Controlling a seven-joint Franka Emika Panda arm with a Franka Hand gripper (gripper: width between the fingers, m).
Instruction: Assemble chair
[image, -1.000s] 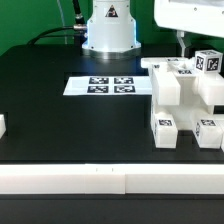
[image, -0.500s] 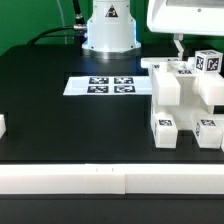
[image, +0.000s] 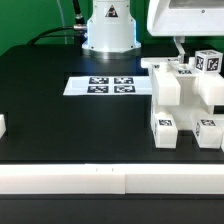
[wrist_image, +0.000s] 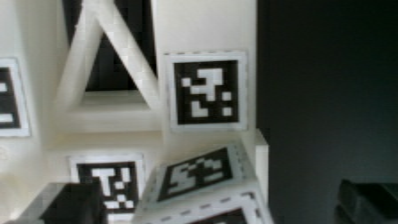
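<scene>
The chair (image: 185, 95) stands partly built at the exterior view's right: a white seat block on thick legs with small tags (image: 165, 126), and a tagged block (image: 207, 60) on top. My gripper (image: 181, 47) hangs just above its back part, and most of the hand is cut off by the frame. In the wrist view, my gripper (wrist_image: 222, 212) is open; dark fingertips (wrist_image: 71, 205) flank tagged white chair parts (wrist_image: 205, 90), close below the camera. An X-braced frame (wrist_image: 89, 60) shows beside them. Nothing is held.
The marker board (image: 110, 85) lies flat on the black table, left of the chair. The robot base (image: 108, 30) stands behind it. A small white part (image: 2, 126) sits at the exterior view's left edge. A white rail (image: 100, 180) runs along the table front.
The hand has turned in place over the chair, then stopped. The jaws have stayed open and the chair parts have not moved.
</scene>
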